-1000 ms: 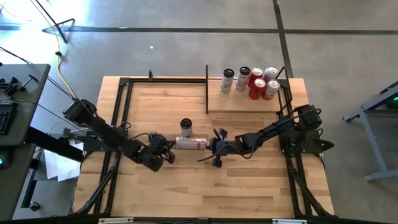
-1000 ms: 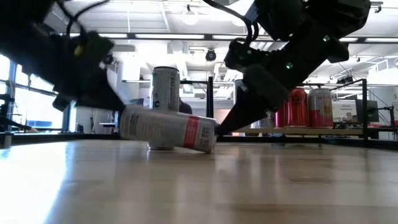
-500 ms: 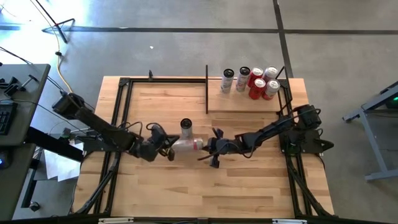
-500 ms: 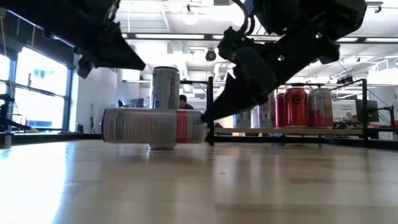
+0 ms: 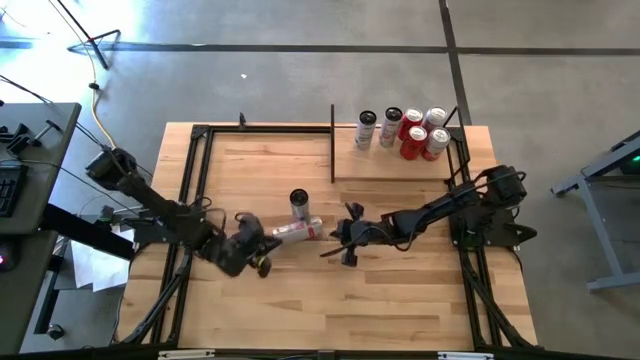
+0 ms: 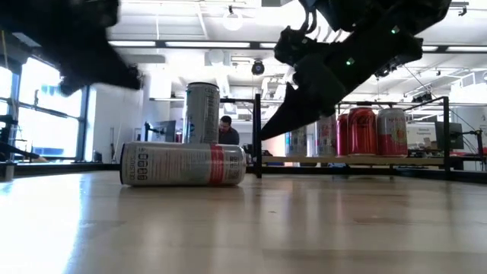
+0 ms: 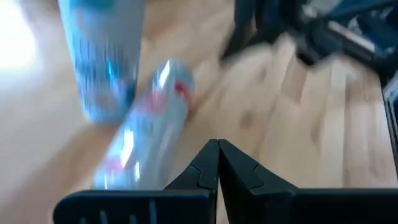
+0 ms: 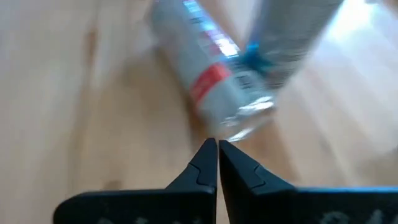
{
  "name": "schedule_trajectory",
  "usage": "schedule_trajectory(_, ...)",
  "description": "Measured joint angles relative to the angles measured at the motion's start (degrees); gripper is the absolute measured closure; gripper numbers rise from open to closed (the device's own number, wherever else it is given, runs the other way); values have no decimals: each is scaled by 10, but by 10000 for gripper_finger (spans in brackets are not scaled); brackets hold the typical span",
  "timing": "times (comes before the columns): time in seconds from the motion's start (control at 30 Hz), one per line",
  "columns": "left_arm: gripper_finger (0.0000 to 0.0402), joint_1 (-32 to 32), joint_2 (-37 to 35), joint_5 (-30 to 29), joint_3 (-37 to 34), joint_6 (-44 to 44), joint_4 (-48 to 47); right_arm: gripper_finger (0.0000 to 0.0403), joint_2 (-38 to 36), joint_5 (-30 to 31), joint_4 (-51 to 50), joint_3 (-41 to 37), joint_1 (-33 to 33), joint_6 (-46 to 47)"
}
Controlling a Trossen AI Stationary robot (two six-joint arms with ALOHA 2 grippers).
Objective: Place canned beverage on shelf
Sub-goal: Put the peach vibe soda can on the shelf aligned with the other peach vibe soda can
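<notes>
Change: the fallen can [image 5: 296, 232] had rolled off the left hand [image 5: 262, 262] and lay flat on the counter [image 5: 400, 300], no tilt like a second before.
Left hand: pulled back, fingers pinched together, gripping nothing.
Right hand [image 5: 347, 237]: closed too, empty, tips just beside the can's end.
Upright can [image 5: 299, 204]: right behind the fallen one.
Shelf [image 5: 390, 168]: far right corner, six cans [image 5: 410, 133] already on it.
Writing: too blurry to read, just a red band.
</notes>
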Motion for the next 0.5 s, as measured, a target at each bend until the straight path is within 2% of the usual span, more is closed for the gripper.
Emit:
schedule_trajectory(0.07, 401, -30, 4, 1, 0, -66, -45, 403, -2, 20, -1, 0, -10, 3)
schedule_trajectory(0.2, 401, -72, 35, -20, -3, -204, -112, 403, 9, -7, -1, 0, -37, 25)
schedule_trajectory(0.3, 401, -75, 74, -33, -17, -276, -121, 403, 22, -12, 9, 0, -51, 28)
schedule_trajectory(0.4, 401, -62, 115, -45, -28, -321, -117, 403, 33, -22, 22, -1, -60, 28)
schedule_trajectory(0.5, 401, -49, 141, -62, -31, -321, -95, 403, 41, -32, 38, -1, -64, 28)
